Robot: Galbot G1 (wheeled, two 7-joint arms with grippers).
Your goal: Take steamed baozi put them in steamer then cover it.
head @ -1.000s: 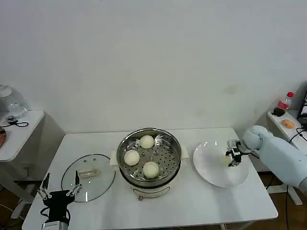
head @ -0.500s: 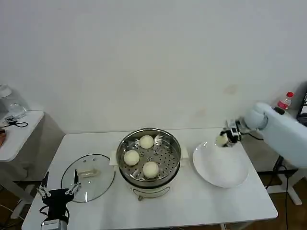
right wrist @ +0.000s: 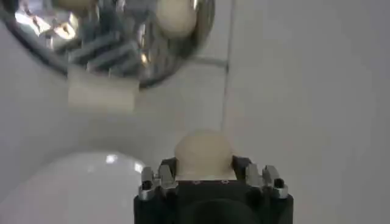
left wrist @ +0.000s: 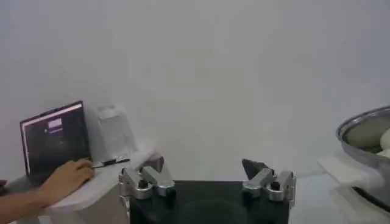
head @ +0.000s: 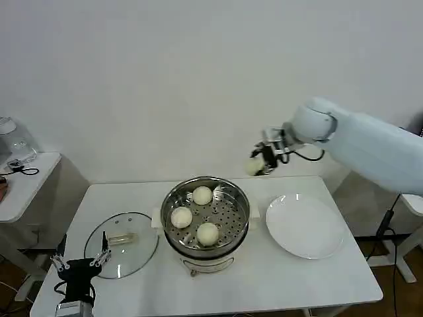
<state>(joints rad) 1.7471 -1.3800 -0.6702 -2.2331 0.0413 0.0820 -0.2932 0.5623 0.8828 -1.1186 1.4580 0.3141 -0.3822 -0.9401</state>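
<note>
1. Head view: the right gripper (head: 262,158) hangs in the air over the back part of the table, above the gap between the round shiny steel steamer (head: 206,222) and the flat white plate (head: 305,226). Its fingers are clenched on one small pale cream baozi (head: 254,167).
2. Three more pale round buns (head: 207,232) lie on the perforated tray inside the steamer, apart from each other.
3. The round clear glass cover (head: 121,244) with pale handle lies flat on the white table (head: 277,277), to the left of the steamer.
4. The left gripper (head: 80,263) waits raised at the near edge of the table, just beside the cover, with its fingers spread and nothing between them; its arm is cut off by the picture edge.
5. Right wrist view: the held baozi (right wrist: 203,152) sits between the fingers, its lower part hidden by the gripper body. The steamer (right wrist: 116,36) is cut off at the edge.
</note>
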